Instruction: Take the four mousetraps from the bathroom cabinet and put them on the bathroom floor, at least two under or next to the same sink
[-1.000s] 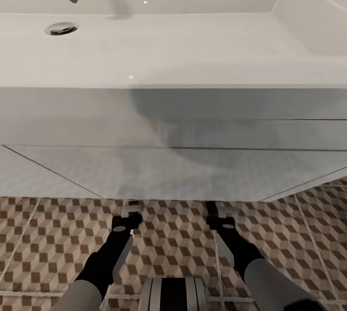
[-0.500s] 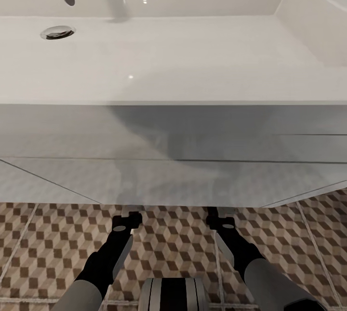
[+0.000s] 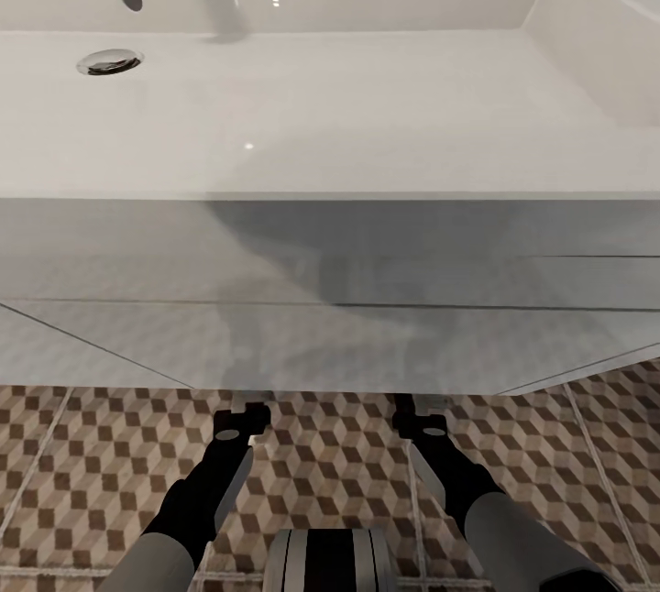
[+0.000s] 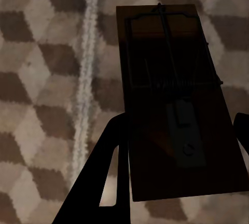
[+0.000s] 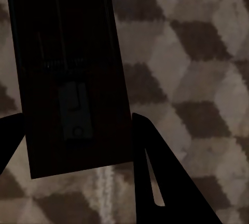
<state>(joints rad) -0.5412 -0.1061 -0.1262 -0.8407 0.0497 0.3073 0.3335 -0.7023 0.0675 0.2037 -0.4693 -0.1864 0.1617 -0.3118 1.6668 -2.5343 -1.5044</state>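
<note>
Left gripper (image 4: pixel 179 156) closed on a mousetrap (image 4: pixel 176 99), long axis running straight out along the fingers, bathroom floor (image 4: pixel 46 78) close beneath. Right gripper (image 5: pixel 78 151) likewise clamped on a second mousetrap (image 5: pixel 67 68), same alignment. Both under the sink (image 3: pixel 330 115) edge; neither arm nearer.

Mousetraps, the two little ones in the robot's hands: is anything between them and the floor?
Nothing visible. The left hand grips a flat wooden mousetrap and the right hand grips another. Behind each lies bare cube-patterned tile floor. Both hands reach under the glossy white sink unit.
</note>
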